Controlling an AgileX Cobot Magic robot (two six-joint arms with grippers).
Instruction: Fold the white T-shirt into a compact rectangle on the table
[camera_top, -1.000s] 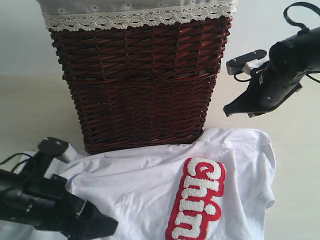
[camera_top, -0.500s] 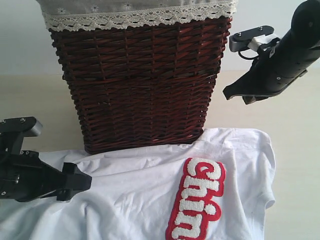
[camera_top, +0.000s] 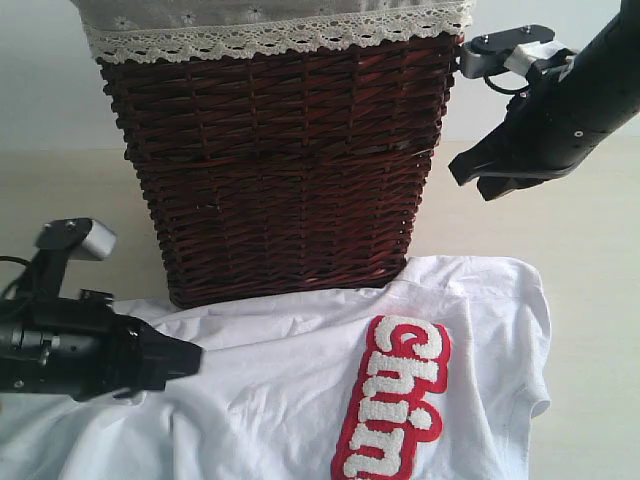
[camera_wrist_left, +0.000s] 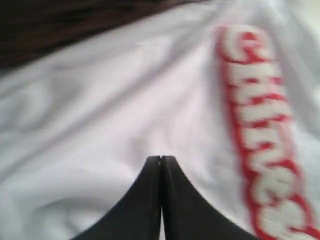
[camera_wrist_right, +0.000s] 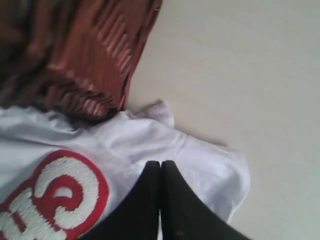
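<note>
The white T-shirt (camera_top: 270, 390) lies spread and wrinkled on the table (camera_top: 590, 300) in front of the basket, its red-outlined lettering (camera_top: 395, 400) to the right. My left gripper (camera_top: 196, 357) hovers over the shirt's left part, jaws shut with nothing between them; the left wrist view shows its tips (camera_wrist_left: 161, 159) above bare white cloth (camera_wrist_left: 115, 110), the lettering (camera_wrist_left: 260, 115) off to one side. My right gripper (camera_top: 460, 172) hangs high beside the basket's right edge, also shut and empty. In the right wrist view its tips (camera_wrist_right: 160, 163) point toward a shirt sleeve (camera_wrist_right: 210, 160).
A tall dark brown wicker basket (camera_top: 280, 170) with a lace-trimmed grey liner (camera_top: 270, 30) stands right behind the shirt, its base touching the cloth. Bare tabletop (camera_wrist_right: 240, 65) lies to the right of the shirt and basket (camera_wrist_right: 75, 50).
My left gripper has closed from wide open and swung up from the lower left corner to hover over the shirt. The right arm has risen slightly. Only the shirt's left part has moved.
</note>
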